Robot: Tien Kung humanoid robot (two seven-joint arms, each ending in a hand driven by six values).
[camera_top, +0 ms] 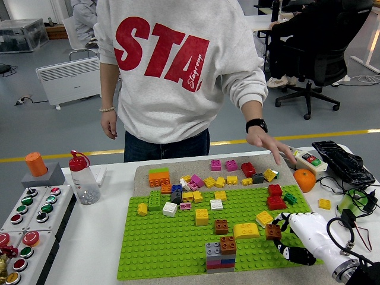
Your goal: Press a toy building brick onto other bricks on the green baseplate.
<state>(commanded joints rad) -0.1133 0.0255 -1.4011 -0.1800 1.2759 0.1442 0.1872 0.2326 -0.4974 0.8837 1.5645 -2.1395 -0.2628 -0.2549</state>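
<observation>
Gripping a level brown brick (273, 231) over the green baseplate (166, 249), the right robot hand (300, 234) hides its far side.

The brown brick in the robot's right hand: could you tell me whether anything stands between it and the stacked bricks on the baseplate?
Nothing visible blocks it. The right hand holds the brown brick above the green baseplate; the stacked bricks lie to its left across bare studs, the yellow brick beside that line.
</observation>
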